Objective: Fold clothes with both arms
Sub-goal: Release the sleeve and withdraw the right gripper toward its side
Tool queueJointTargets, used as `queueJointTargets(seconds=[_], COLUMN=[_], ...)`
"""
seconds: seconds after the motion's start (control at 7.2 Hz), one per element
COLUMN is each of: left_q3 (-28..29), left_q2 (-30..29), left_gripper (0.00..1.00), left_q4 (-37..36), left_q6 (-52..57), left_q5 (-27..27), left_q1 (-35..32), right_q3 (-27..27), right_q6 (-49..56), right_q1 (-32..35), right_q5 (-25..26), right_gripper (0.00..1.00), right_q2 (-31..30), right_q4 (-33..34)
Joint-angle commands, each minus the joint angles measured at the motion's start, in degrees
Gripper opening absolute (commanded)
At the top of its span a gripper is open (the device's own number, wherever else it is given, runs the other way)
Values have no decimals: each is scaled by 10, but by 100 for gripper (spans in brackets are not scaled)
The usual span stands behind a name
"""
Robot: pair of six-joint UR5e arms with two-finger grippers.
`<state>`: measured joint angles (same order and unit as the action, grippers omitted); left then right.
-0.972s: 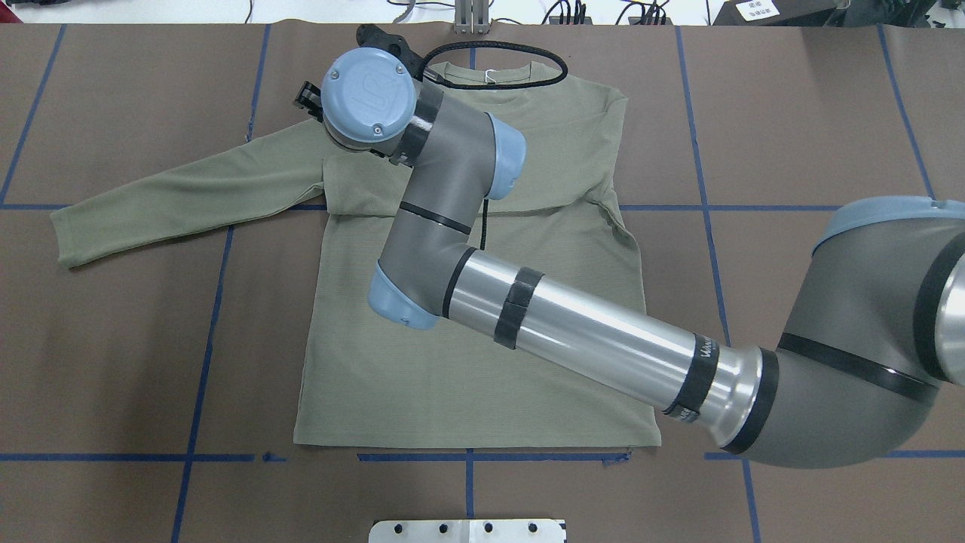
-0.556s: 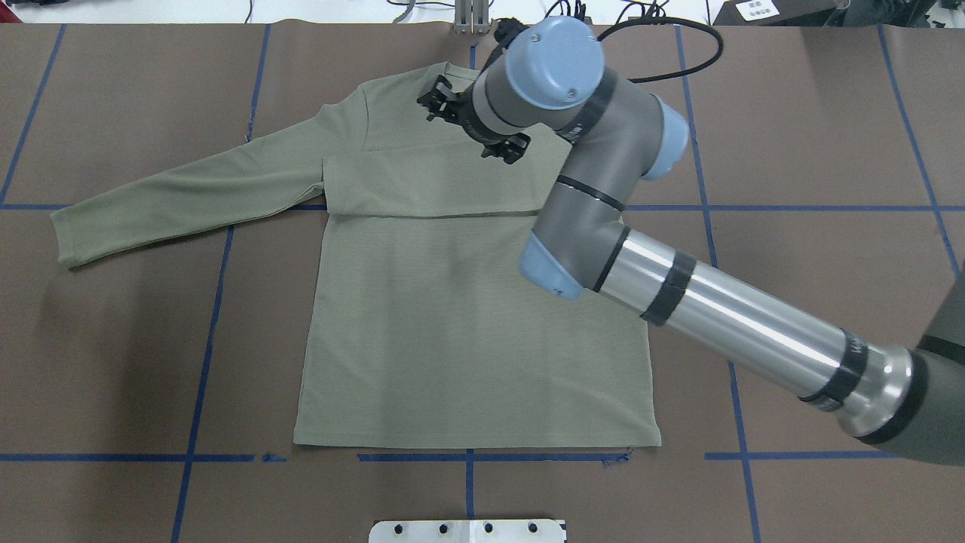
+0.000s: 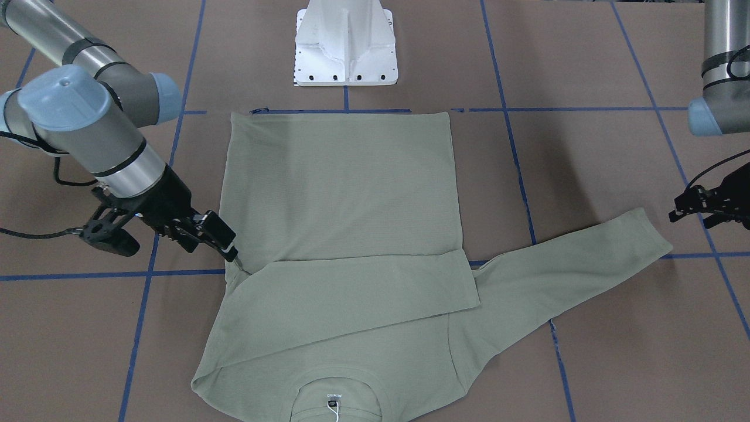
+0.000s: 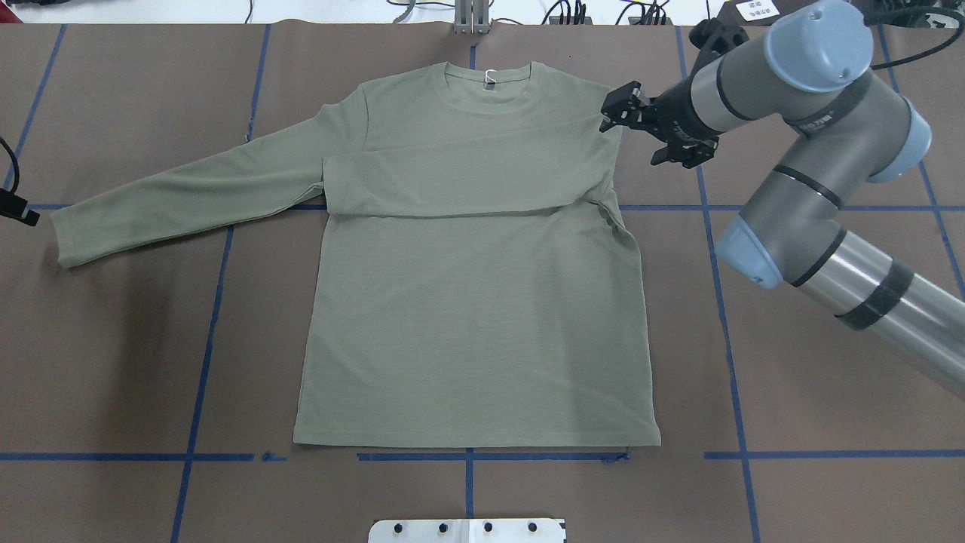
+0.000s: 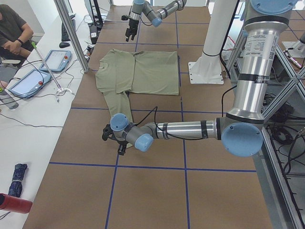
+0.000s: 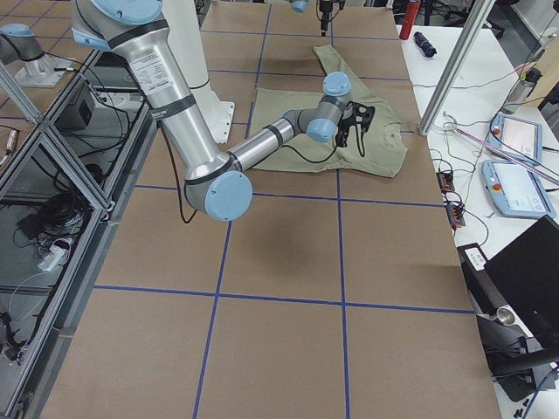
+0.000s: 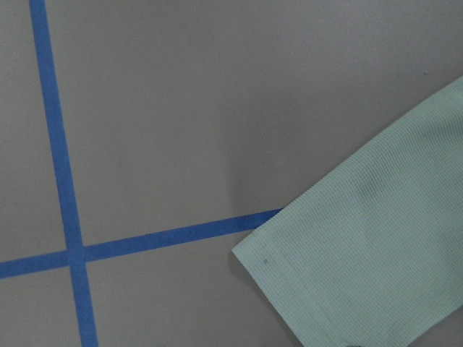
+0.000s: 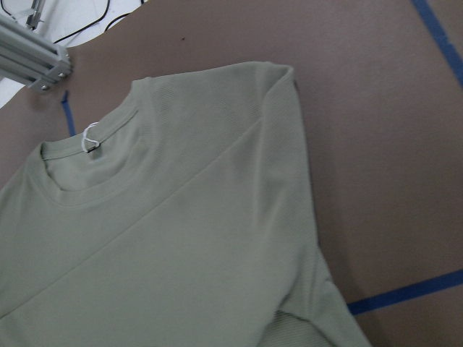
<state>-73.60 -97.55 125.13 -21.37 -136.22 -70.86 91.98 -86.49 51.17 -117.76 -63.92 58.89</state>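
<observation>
Nearest the robot, the white pedestal base [image 4: 467, 530] sits at the table edge, apart from the garment. Just beyond it, the hem of the sage-green long-sleeved shirt [image 4: 475, 317] lies along a line of blue tape [image 4: 113, 457] on the brown table covering [image 4: 814, 392]. The shirt lies flat and front up at mid-table, with its collar away from the robot. Its body is unobstructed in the overhead view.

Further out, the right-side sleeve [image 4: 452, 185] is folded across the chest. The left-side sleeve [image 4: 188, 200] lies stretched outward, its cuff [image 7: 362, 275] flat beside a tape crossing. The left gripper [image 3: 679, 208] hovers just past that cuff, apart from it. Its fingers are wide apart.

The right arm [image 4: 829, 136] crosses the table beside the shirt and hides only table covering. The right gripper [image 4: 620, 109] sits just beside the shirt's right shoulder, fingers apart and empty. Whether a fingertip touches the cloth cannot be told.

Beyond that is the ribbed collar [image 4: 494, 100], with a white string loop [image 8: 90, 137] at the neck. Past the far table edge stand an aluminium post [image 4: 471, 16] and cables [image 4: 573, 11].

On the white side bench [image 5: 28, 124] lie two tablet-like pendants [image 5: 28, 83] and a red cylinder [image 5: 14, 204]. A seated person [image 5: 12, 28] is at the bench.
</observation>
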Motion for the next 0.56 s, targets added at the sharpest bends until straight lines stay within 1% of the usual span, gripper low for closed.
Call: queueJointTargets(seconds=[0.0,0.28,0.42], left_q3=[38,63,70], left_q2=[-24,-39,-41], left_gripper=[72,65,63], left_q4=[1,1,1], left_q6=[-12,-12,-12], left_q5=[-1,0,-1], left_q1=[12,12,19], right_q3=[42,45,45], right_q6=[15,15,15], right_q1=[12,12,11], right_q5=[-4,-1,-1], right_gripper=[99,99,99], right_q2=[-66,-69,-69], right_q4=[-4,-3,-4])
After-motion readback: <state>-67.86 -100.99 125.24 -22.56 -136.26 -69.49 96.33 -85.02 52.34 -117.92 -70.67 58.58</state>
